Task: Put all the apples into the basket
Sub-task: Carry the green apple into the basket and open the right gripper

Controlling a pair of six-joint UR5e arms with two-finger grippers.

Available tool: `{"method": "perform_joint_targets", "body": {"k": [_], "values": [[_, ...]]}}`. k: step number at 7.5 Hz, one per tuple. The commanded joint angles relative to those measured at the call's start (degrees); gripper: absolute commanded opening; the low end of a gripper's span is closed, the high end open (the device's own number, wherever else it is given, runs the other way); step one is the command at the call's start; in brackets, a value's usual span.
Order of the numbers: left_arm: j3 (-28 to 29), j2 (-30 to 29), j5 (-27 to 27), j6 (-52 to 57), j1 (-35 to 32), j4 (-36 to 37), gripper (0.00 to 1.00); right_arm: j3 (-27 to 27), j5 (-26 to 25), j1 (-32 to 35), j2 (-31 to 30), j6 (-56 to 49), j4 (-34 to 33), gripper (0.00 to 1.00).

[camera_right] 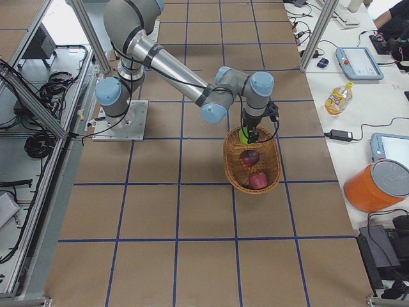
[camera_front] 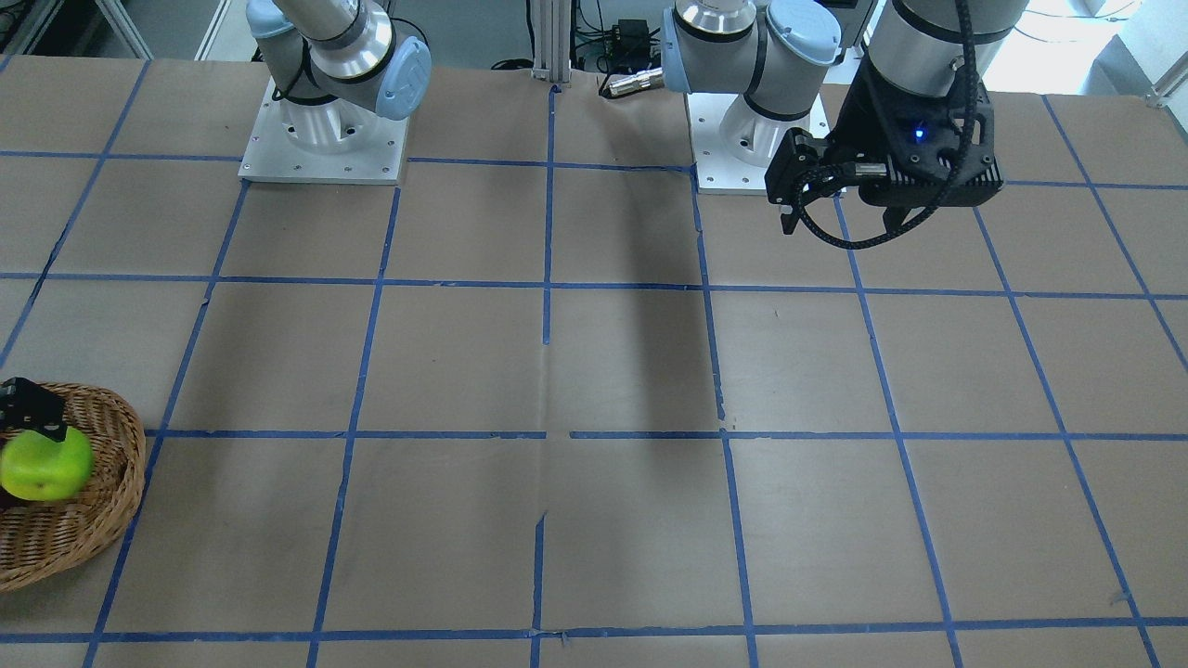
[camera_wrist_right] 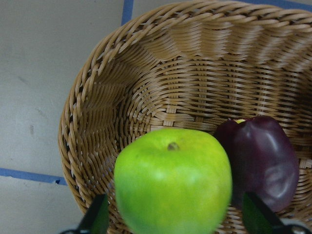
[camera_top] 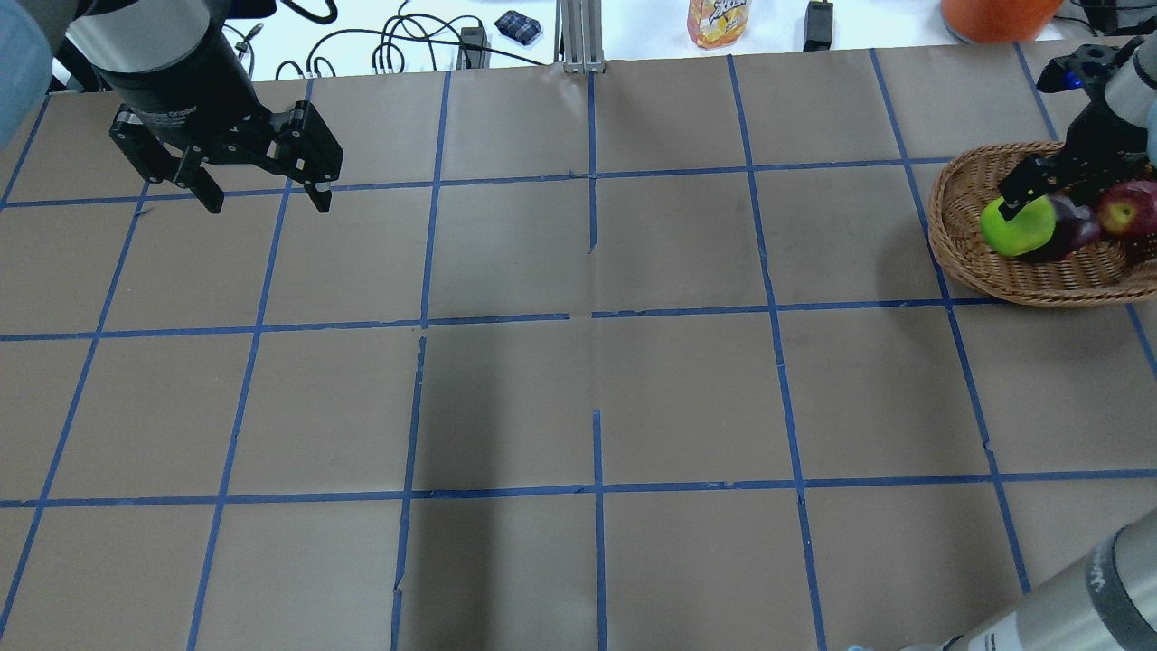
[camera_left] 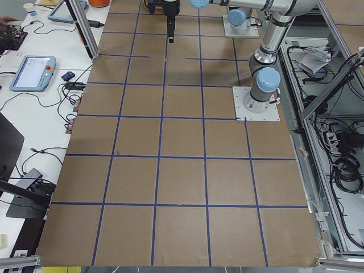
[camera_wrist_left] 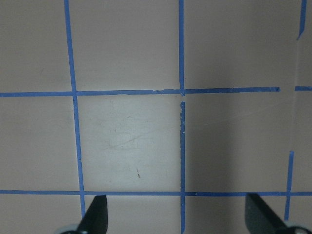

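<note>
The wicker basket (camera_top: pixel 949 235) stands at the table's far right edge; it also shows in the front view (camera_front: pixel 111 501). The red apple (camera_top: pixel 1125 208) and the maroon apple (camera_top: pixel 1071 226) lie in it. My right gripper (camera_top: pixel 1039 212) hangs over the basket, open. The yellow-green apple (camera_wrist_right: pixel 173 180) sits between its spread fingers with a small gap on each side, beside the maroon apple (camera_wrist_right: pixel 263 161) and above the basket floor (camera_wrist_right: pixel 185 83). My left gripper (camera_top: pixel 268 203) is open and empty above the far left of the table (camera_wrist_left: pixel 175 219).
Beyond the table's far edge stand a juice bottle (camera_top: pixel 719 18), an orange bucket (camera_top: pixel 994 14) and cables. The brown table (camera_top: pixel 587 389) carries a blue tape grid. Both arm bases (camera_front: pixel 325 139) stand at the robot's side.
</note>
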Motion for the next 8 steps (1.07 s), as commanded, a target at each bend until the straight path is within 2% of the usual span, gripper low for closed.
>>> {"method": "perform_joint_targets", "body": {"k": [1, 3, 5, 6, 7, 8], "values": [[0.1, 0.0, -0.1, 0.0, -0.1, 0.1, 1.00, -0.4, 0.0, -0.1, -2.0, -0.1, 3.4, 1.00], [0.0, 0.0, 0.0, 0.0, 0.0, 0.1, 1.00, -0.2, 0.0, 0.0, -8.8, 0.4, 12.0, 1.00], [0.1, 0.0, -0.1, 0.0, 0.0, 0.1, 1.00, -0.1, 0.6, 1.2, -18.4, 4.1, 20.7, 1.00], [0.1, 0.0, 0.0, 0.0, -0.1, 0.1, 1.00, -0.1, 1.0, 4.1, -22.2, 11.0, 25.7, 1.00], [0.3, -0.1, -0.1, 0.0, 0.0, 0.1, 1.00, 0.6, 3.2, 10.7, -25.7, 22.6, 32.2, 1.00], [0.3, -0.1, 0.0, 0.0, 0.0, 0.1, 1.00, 0.5, 3.5, 17.6, -26.3, 33.4, 32.8, 1.00]]}}
